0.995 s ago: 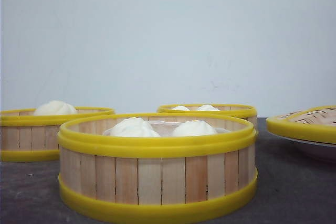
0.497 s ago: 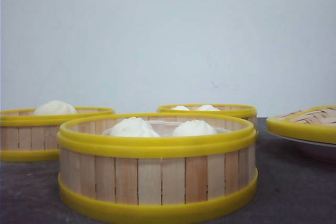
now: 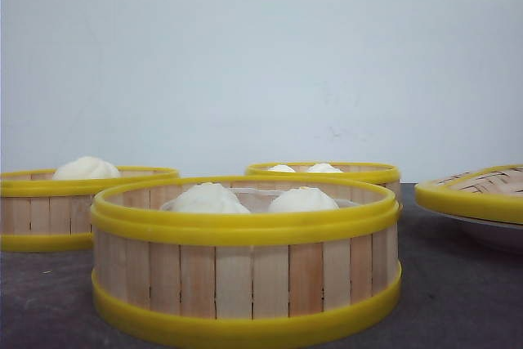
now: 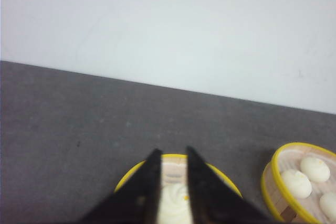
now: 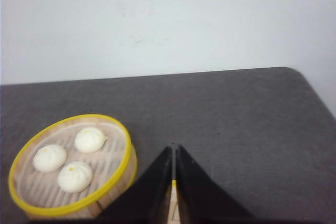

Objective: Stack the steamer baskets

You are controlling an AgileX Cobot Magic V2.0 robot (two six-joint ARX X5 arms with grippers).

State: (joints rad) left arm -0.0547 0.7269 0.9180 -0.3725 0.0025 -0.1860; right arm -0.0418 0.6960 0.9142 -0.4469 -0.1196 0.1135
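Nothing has visibly shifted in the front view over the last second: all three steamer baskets sit exactly where they were, and neither arm enters that view.

On the dark grey table (image 3: 458, 284), the near basket (image 3: 245, 279) stands front and centre, holding two white buns (image 3: 208, 199). Behind it to the left is the left basket (image 3: 49, 210) with one bun showing, and further back, right of centre, the far basket (image 3: 327, 173). None is stacked yet; each rests separately on the table. At the right edge, a woven lid (image 3: 478, 190) with a yellow rim rests on a white plate (image 3: 490, 230).

From the left wrist view, the left gripper (image 4: 172, 190) hangs over a basket with its dark fingers slightly apart, straddling the rim and a bun below, likely lining up to take hold of the wall. Whether it touches the rim cannot be told. Another basket (image 4: 299, 187) with three buns lies off to one side.

From the right wrist view, the right gripper (image 5: 173, 182) has its fingers almost pressed together, a sliver of yellow rim and pale slat showing in the gap; it appears to be hovering above a basket wall, though which basket is unclear. A three-bun basket (image 5: 73, 163) sits beside it.
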